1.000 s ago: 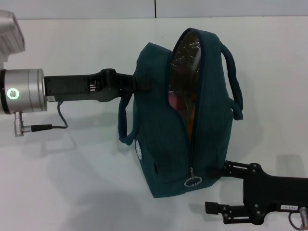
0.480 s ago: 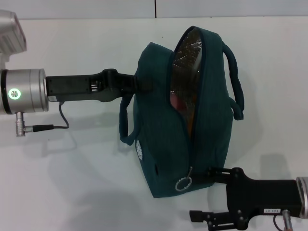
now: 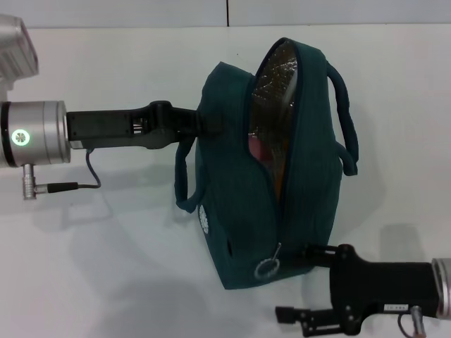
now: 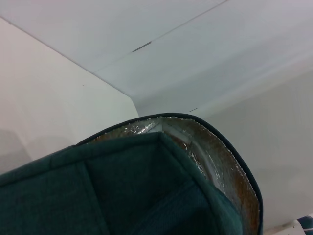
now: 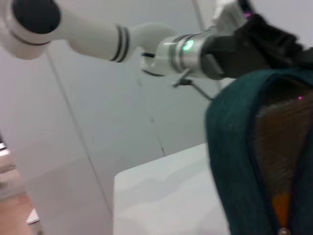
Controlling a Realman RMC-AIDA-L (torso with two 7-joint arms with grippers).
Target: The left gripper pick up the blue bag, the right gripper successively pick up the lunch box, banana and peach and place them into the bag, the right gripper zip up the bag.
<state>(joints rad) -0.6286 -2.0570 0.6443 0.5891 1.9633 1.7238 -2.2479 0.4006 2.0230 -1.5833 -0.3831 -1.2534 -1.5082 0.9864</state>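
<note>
Table (image 3: 106,282), white, carries the whole scene. Blue bag (image 3: 232,211) stands upright near its centre, mouth gaping, silver lining showing, zip unclosed along most of its length. Pink and orange show through the gap, so the fruit looks to be inside; lunch box not discernible.

Left gripper (image 3: 204,125) is level with the bag's upper left panel, fingers pressed into the fabric there; the exact pinch is hidden. Bag has held its pose across all 3 head frames.

Right gripper (image 3: 306,282) sits at the bag's lower right corner, fingers spread, 1 finger touching the fabric beside the zip pull (image 3: 266,267), the other apart below. 1.0 s ago it lay further right; it has since shifted left and barely moved in the last 0.5 s. The ring has swung from hanging straight to tilted left.

Judgement: loading done, zipping phase beginning; the ring is not yet gripped.
</note>
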